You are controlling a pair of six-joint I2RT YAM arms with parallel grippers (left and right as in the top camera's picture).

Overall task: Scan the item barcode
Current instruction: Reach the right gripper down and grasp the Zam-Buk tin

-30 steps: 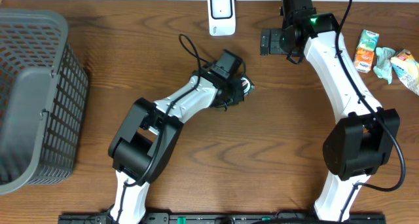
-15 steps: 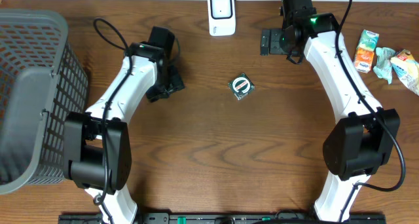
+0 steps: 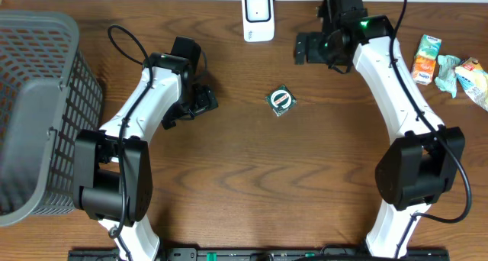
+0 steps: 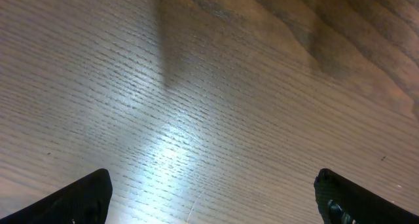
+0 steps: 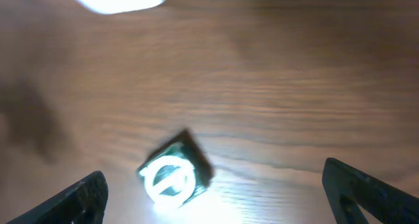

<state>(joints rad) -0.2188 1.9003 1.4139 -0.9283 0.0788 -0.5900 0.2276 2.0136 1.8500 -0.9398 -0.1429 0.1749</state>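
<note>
Left hand point(image 3: 200, 102): fingers spread wide, empty, low over brown wooden desk point(image 3: 252, 177). Right hand point(image 3: 303, 49): also spread wide, empty, near white rectangular barcode scanner point(image 3: 258, 15) at far edge. Small dark square packet with green-and-white round label point(image 3: 280, 101) lies flat on desk between hands, touching neither. Likely step: pickup before scan. Next move needs one hand to descend, pinch packet and turn barcode toward scanner.

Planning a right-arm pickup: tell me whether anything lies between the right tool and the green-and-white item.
Nothing visible does. Only bare table separates the open right tool from the item; the white scanner stands off to the side.
</note>
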